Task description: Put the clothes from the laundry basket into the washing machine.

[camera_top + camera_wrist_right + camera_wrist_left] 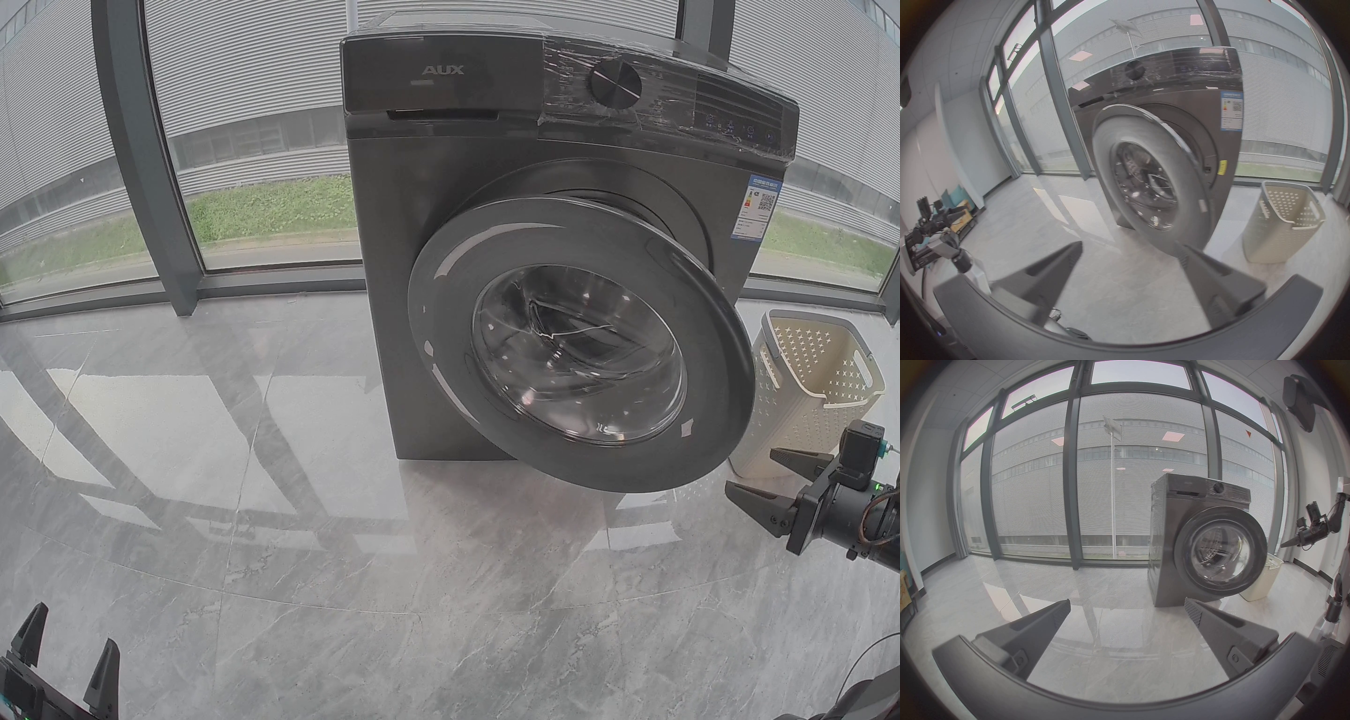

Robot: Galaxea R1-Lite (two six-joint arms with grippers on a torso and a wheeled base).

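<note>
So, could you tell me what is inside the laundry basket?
Inside the basket, bare perforated walls show near the rim; the floor is hidden behind its near wall, so clothes lying low cannot be seen.

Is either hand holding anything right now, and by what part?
Nothing is held. The left hand and right hand are both open and empty.

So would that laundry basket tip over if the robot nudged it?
It would probably slide or tip easily: the laundry basket looks like thin perforated plastic, tall, with no clothes visible inside, so likely light. The glossy floor would offer little grip.
</note>
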